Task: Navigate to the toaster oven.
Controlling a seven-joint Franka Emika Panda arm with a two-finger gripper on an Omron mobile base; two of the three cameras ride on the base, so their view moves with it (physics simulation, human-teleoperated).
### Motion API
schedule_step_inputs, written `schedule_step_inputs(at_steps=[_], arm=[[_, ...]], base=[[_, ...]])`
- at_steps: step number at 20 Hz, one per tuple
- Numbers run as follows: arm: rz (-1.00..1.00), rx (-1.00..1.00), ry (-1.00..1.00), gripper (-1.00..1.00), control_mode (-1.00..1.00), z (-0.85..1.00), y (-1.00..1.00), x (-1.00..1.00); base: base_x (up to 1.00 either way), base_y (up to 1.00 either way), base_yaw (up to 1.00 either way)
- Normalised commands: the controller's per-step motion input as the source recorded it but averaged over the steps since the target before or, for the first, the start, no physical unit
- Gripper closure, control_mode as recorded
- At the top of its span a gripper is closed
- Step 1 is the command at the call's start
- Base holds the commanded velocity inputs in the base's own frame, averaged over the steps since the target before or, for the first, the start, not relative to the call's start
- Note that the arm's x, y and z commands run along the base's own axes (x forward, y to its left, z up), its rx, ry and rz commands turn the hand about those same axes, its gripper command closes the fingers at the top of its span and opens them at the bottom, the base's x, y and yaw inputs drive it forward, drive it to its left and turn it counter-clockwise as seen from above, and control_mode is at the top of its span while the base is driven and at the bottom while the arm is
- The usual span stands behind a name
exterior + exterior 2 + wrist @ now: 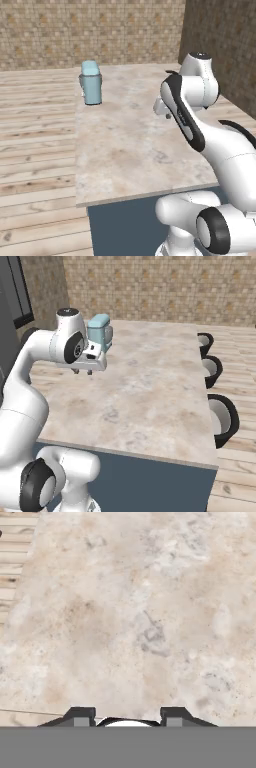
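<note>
The toaster oven is out of view. My gripper (82, 372) hangs a little above a marble island counter (150, 391), pointing down at its bare stone top. From the other side the gripper (168, 116) sits just behind my forearm. In the hand view the gripper (127, 714) is open, its two dark fingertips (80, 714) wide apart with nothing between them.
A pale blue boxy appliance (91, 82) stands near the counter's far left corner, also visible beside my wrist (101, 330). Three dark round stools (222, 418) line the counter's right side. Wooden floor (35, 130) lies to the left, brick walls (90, 30) behind.
</note>
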Motion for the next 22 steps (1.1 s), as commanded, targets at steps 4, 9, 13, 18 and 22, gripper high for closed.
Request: schedule_step_inputs(at_steps=[4, 9, 13, 18, 22], arm=[[0.0, 0.0, 0.0, -1.0, -1.0, 0.0, 0.0, -0.3], [0.0, 0.0, 0.0, -1.0, -1.0, -0.06, 0.0, -0.69], [0.0, 0.0, 0.0, -1.0, -1.0, -0.23, 0.0, -0.6], [0.01, -0.01, 0.0, -1.0, -1.0, -0.45, 0.0, -0.52], [0.07, 0.0, 0.0, -1.0, 1.0, -0.19, 0.0, -0.28]], base=[[0.0, 0.0, 0.0], [0.0, 0.0, 0.0], [0.0, 0.0, 0.0], [0.0, 0.0, 0.0], [-0.31, 0.0, 0.14]])
